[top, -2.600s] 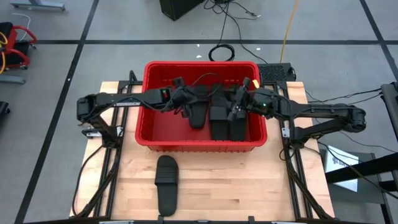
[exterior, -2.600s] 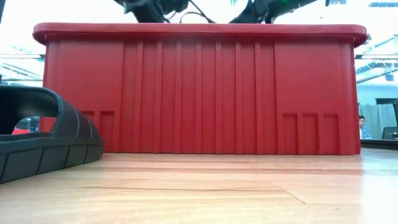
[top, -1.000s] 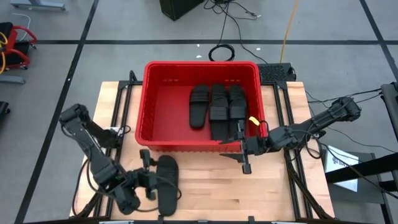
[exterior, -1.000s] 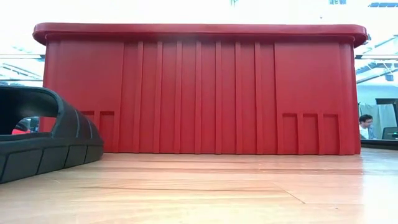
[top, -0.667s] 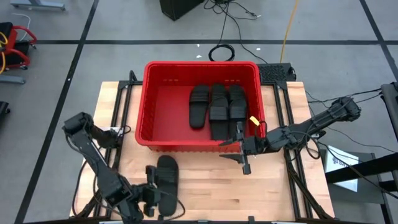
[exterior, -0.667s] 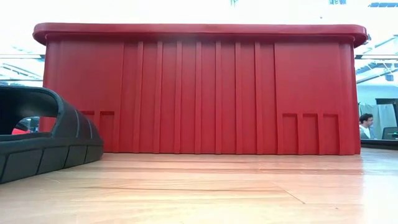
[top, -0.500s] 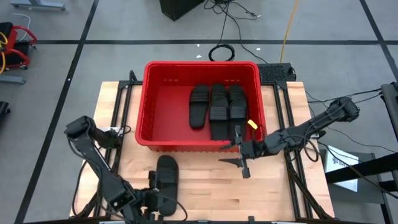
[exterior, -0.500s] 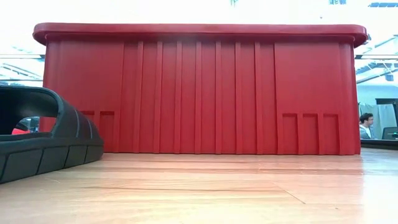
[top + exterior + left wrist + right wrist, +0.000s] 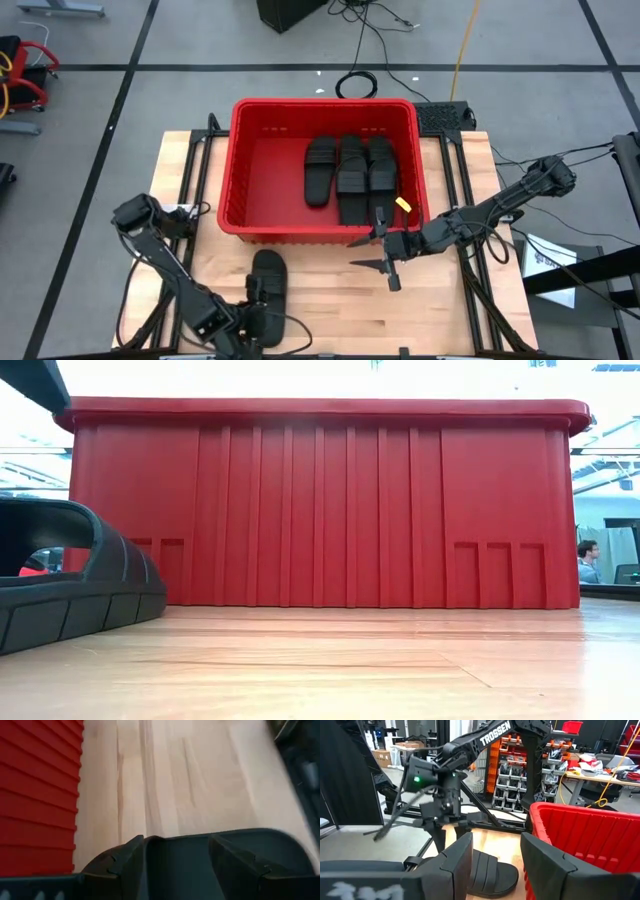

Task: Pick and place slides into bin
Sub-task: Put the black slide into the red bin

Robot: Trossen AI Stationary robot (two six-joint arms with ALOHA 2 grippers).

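Observation:
One black slide (image 9: 268, 280) lies flat on its sole on the wooden table, in front of the red bin (image 9: 240, 170). My left gripper (image 9: 260, 315) is open and tipped downward over the slide's near half. In the left wrist view the slide (image 9: 177, 870) fills the gap between the spread fingers. My right gripper (image 9: 366, 253) hovers open and level above the table by the bin's near right corner, pointing toward the table's left. Its fingers are empty (image 9: 495, 865). Three slides (image 9: 350, 175) show side by side on the bin's floor. My left gripper comes slanting down from the near left over the near half of the slide (image 9: 177, 855), its fingers spread along the slide's length. I cannot tell whether the fingers touch it. The slide lies flat on the table.
The bin's near wall (image 9: 320, 510) stands just beyond the slide (image 9: 70, 585). Bare wood (image 9: 400, 310) lies to the slide's right. The left arm (image 9: 445, 775) shows across the table in the right wrist view. A person sits in the room behind (image 9: 588, 560).
My left gripper has come down and toward the table's near edge, from beside the slide's left side to over its near half, tipping more steeply downward. It has stayed open. The slide has not moved. My right gripper has drifted slightly toward the near left.

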